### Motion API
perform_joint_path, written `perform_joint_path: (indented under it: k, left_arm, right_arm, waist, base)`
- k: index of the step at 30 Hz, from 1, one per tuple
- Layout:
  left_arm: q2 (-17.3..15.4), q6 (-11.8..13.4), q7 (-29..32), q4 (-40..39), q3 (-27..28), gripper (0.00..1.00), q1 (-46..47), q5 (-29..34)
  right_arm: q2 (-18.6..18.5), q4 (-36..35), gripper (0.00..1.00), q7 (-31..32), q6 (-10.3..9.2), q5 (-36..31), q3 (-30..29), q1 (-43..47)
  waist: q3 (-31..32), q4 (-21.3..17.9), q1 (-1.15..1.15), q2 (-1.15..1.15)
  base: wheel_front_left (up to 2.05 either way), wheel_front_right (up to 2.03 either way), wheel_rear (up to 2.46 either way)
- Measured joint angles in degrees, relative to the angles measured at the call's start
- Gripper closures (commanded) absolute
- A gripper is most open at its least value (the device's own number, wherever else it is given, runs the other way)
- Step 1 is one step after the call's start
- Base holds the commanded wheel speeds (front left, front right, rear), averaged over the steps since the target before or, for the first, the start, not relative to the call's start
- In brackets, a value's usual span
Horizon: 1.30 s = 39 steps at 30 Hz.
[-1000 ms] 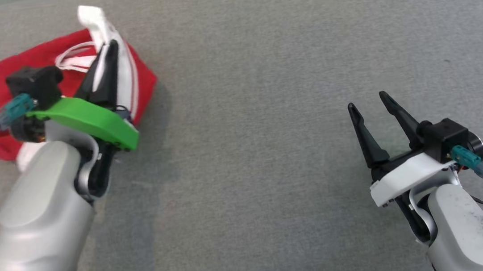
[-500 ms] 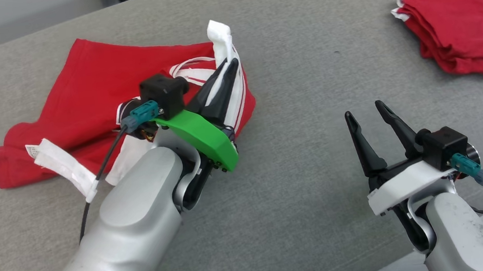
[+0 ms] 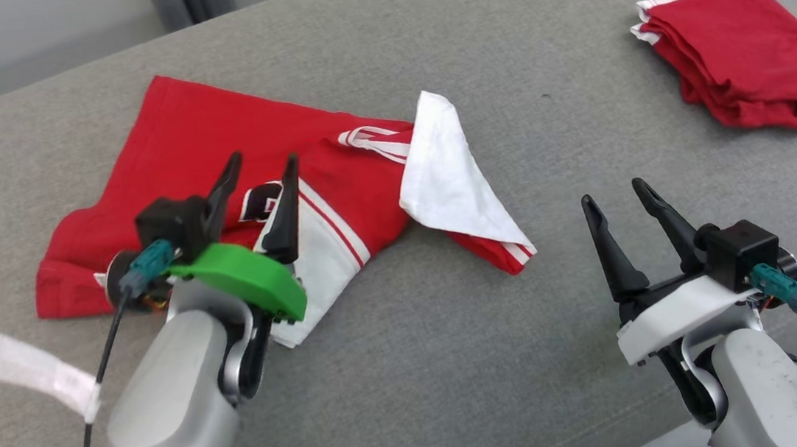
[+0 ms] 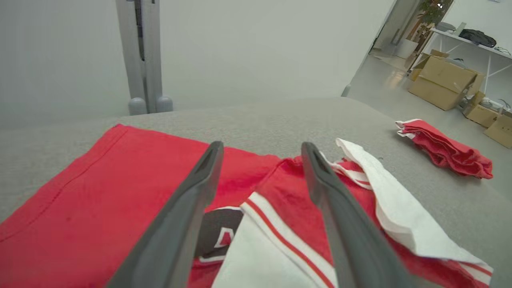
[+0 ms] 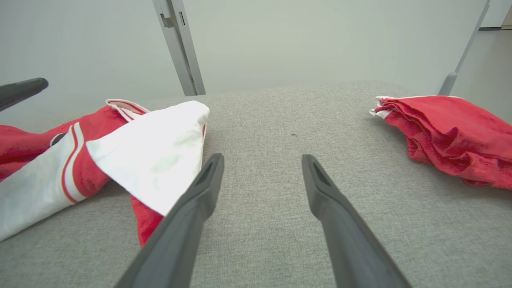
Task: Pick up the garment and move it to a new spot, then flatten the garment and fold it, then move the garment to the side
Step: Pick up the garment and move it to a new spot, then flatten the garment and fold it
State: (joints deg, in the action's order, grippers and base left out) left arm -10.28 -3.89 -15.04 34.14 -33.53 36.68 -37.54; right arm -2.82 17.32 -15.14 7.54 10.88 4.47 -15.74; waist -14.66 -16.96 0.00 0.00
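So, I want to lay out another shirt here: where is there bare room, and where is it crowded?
Widest bare patch: the grey surface between the garment and the folded red bundle. A second lies nearer, between the garment's white sleeve and the right gripper. Crowded at left, where the garment sprawls under the left gripper, jaws open.
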Motion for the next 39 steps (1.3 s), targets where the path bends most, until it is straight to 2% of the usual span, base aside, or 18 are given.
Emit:
perform_joint_path:
  k: [10,16,24,28,32,39]
  left_arm:
    - [-0.32,0.12,-0.09,-5.65,14.99,0.00,-16.58,11.12]
    - [1.70,-1.52,-0.09,-10.11,21.65,0.00,-26.21,16.16]
    - [5.06,-2.75,-0.09,-12.52,29.02,0.00,-35.78,19.45]
    - [6.23,-3.20,-0.09,-12.79,29.94,0.00,-36.74,20.27]
    - [6.67,-3.37,-0.09,-12.89,30.12,0.00,-36.38,20.93]
    - [7.26,-3.43,-0.09,-12.39,26.86,0.00,-32.88,20.27]
  right_arm:
    - [0.01,2.15,0.00,0.00,0.00,-1.24,-0.58,2.65]
    - [0.00,2.97,0.00,0.00,0.00,-1.38,-0.87,4.75]
    - [0.00,3.93,0.00,0.00,0.00,-1.83,-0.87,7.92]
    - [-0.02,3.88,0.00,0.00,0.00,-2.32,-0.76,8.35]
    - [-0.03,3.64,0.00,0.00,0.00,-2.68,2.08,7.42]
    - [0.04,6.57,0.00,0.00,0.00,-1.82,14.17,-0.32]
  waist:
    - [5.47,6.42,0.00,0.00]
    - [9.36,9.19,0.00,0.00]
    - [12.57,12.16,0.00,0.00]
    - [12.73,13.33,0.00,0.00]
    - [11.87,14.31,0.00,0.00]
    - [9.56,17.42,0.00,0.00]
  base:
    - [0.00,0.00,0.00]
    - [0.00,0.00,0.00]
    - [0.00,0.00,0.00]
    - [0.00,0.00,0.00]
    - [0.00,0.00,0.00]
    - [0.00,0.00,0.00]
